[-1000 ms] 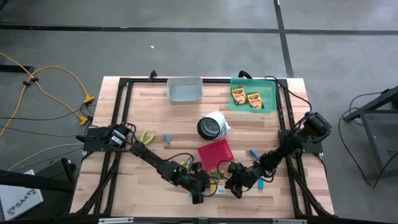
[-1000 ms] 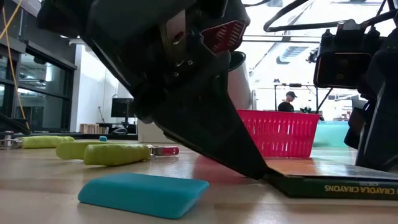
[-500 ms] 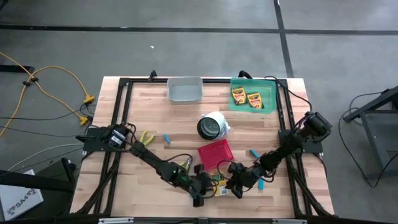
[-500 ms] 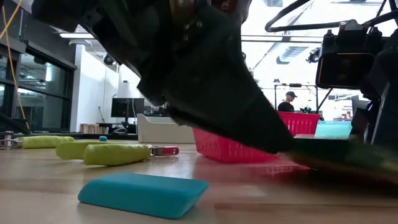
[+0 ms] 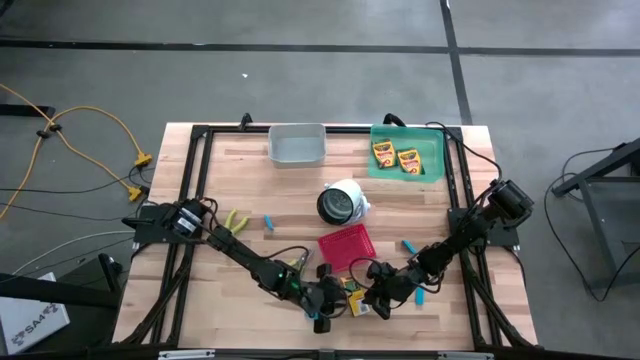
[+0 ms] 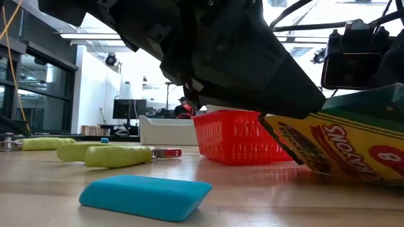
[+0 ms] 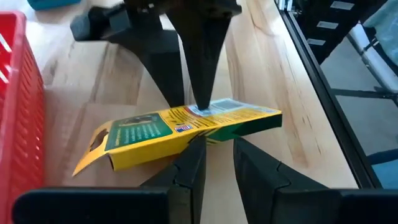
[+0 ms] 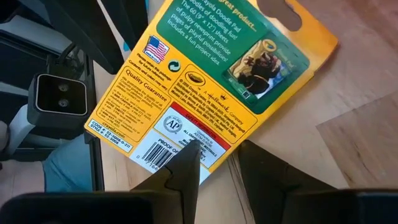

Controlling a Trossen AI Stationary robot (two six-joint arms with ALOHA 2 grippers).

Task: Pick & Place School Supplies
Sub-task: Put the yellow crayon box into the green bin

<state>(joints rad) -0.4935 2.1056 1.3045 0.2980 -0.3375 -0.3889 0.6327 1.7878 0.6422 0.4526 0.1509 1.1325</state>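
One yellow-and-green crayon box (image 5: 352, 298) stands tipped up near the table's near edge, between my two grippers. Its printed front (image 6: 341, 148) faces the near side and its back (image 8: 211, 81) faces up and away. My left gripper (image 7: 217, 146) is at its left, fingers a little apart. My right gripper (image 8: 221, 155) is at its right, open. Two more crayon boxes (image 5: 395, 155) lie in the green tray. A yellow-green plier tool (image 5: 236, 218) and light-blue blocks (image 5: 268, 222) (image 5: 408, 245) lie on the wood. My left gripper has its fingertips (image 7: 198, 143) against the box's long edge (image 7: 214, 138) nearest them, at about mid-length. They come slanting down from the table's left and do not pinch it. The box is tilted, one long edge low by the table. My right gripper rests one fingertip (image 8: 194, 152) on the box's back face at the barcode end (image 8: 180, 134). Its other finger (image 8: 273, 171) stands past the box's corner. In the left wrist view this finger (image 7: 202, 68) points down onto the box.
The red basket (image 5: 347, 247) sits just beyond the box, and the white cylinder (image 5: 342, 200) lies farther back. The grey bin (image 5: 297, 145) and green tray (image 5: 432, 165) stand at the far edge. Another blue block (image 5: 420, 297) lies right of my right gripper.
The crayon box lay flat on the table and has been tipped up onto a long edge, its front now facing the near side. My left gripper has moved a little toward the table's right, against the box.
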